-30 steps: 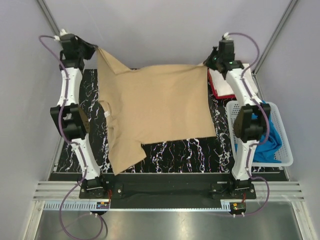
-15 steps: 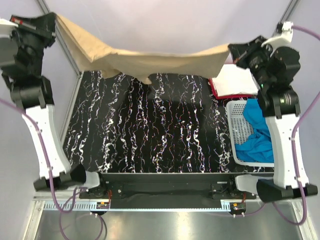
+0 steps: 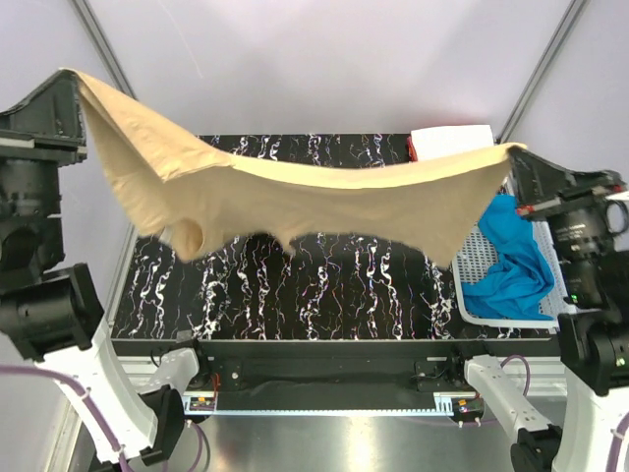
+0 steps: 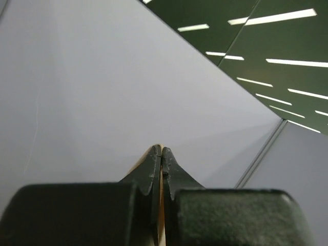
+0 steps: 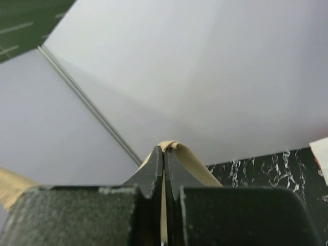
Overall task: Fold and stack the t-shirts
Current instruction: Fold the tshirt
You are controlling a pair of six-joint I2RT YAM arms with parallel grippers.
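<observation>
- Two corners of the soft tan cloth t-shirt [image 3: 295,197] are pinched, by left gripper [image 3: 67,77] and right gripper [image 3: 519,152].
- Its lower edge sags free above the black marbled table [image 3: 344,285].

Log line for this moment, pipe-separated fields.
tan t-shirt: aloft, spread wide, sagging | left gripper: shut on it | right gripper: shut on it | blue t-shirt: in basket

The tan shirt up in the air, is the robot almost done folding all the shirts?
Not yet. The folded white t-shirt lies atop a red t-shirt at the far right, so those look done. The soft tan t-shirt hangs stretched between the left gripper and right gripper, unfolded. The bright blue t-shirt sits crumpled in the white plastic mesh basket, waiting.
</observation>
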